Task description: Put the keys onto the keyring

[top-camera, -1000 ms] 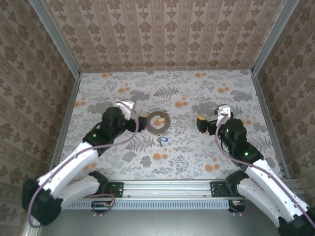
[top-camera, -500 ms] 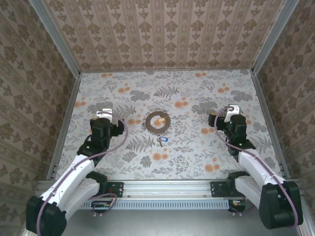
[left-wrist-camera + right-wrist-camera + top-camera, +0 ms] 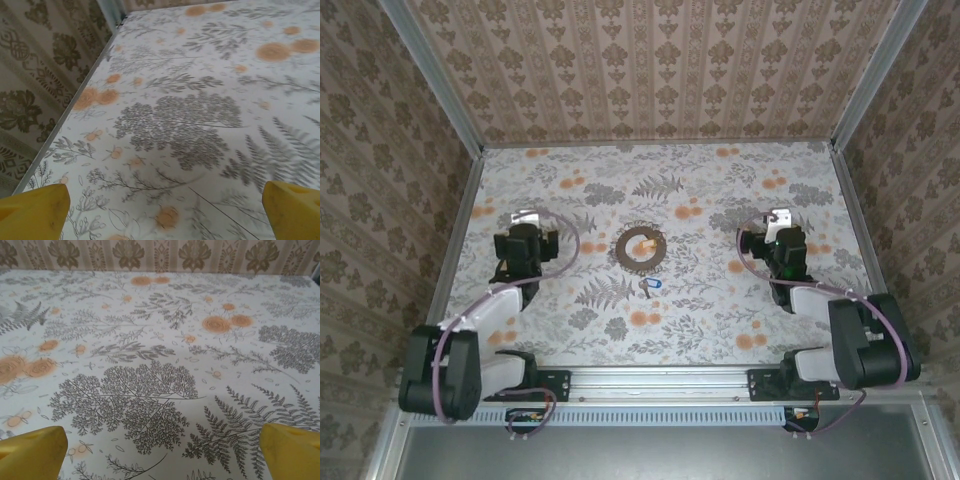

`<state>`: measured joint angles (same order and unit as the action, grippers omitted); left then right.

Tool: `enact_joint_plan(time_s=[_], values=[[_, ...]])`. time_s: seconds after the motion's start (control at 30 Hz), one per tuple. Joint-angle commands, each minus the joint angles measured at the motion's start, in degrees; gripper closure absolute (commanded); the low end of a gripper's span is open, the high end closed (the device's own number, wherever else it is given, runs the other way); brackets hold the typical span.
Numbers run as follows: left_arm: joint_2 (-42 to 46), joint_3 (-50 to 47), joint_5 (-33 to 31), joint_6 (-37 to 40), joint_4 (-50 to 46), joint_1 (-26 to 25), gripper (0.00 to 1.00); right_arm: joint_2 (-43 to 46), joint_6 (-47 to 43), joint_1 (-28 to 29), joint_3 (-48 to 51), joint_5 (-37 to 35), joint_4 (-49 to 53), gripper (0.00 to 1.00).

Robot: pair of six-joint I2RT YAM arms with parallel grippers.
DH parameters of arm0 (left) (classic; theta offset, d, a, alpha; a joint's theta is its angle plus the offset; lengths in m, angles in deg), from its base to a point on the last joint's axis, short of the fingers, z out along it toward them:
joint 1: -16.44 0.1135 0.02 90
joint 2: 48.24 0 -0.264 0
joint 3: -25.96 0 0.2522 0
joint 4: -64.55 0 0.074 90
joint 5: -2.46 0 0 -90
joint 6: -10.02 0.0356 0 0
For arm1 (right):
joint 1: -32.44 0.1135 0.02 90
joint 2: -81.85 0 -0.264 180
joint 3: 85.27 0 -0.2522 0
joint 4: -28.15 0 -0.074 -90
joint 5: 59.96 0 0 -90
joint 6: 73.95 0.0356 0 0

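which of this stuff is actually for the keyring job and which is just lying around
For the job:
keyring
orange-yellow key, lying inside the ring's opening
blue key, apart, on its near side

Just backdrop:
floral table cover
patterned walls

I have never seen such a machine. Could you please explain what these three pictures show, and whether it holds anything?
These are two robot arms bolted at the near edge of a table. One picture looks down from above; the other two come from cameras on the wrists, where the yellow fingers frame the view. On the flowery table lies a dark ring with an orange-yellow key inside it, and a blue key nearer the arms. The left gripper and right gripper are both open and hold nothing.
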<state>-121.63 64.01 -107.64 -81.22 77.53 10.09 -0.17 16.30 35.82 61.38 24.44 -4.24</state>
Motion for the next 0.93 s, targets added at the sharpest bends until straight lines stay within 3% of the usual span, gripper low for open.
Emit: enact_joint_plan(time_s=[0.0, 0.1, 0.23, 0.27, 0.9], values=[[-4.2, -2.2, 6.7, 0.9, 14.1, 3.4, 0.00, -4.6, 1.0, -1.3, -2.7, -0.5, -4.3, 0.00], [-7.1, -2.8, 11.6, 0.1, 18.0, 6.2, 0.00, -5.5, 1.5, -1.8, -4.0, 0.3, -2.1, 0.00], [-15.1, -4.5, 13.4, 1.6, 30.2, 6.3, 0.00, -5.6, 1.6, -2.0, -4.2, 0.3, -1.8, 0.00], [-13.6, -2.9, 14.3, 1.0, 24.0, 6.3, 0.00, -5.6, 1.6, -1.9, -4.1, 0.5, -2.0, 0.00], [-14.5, -1.6, 11.3, 2.9, 22.8, 4.1, 0.00, -5.5, 1.6, -2.2, -3.9, 1.0, -2.4, 0.00]])
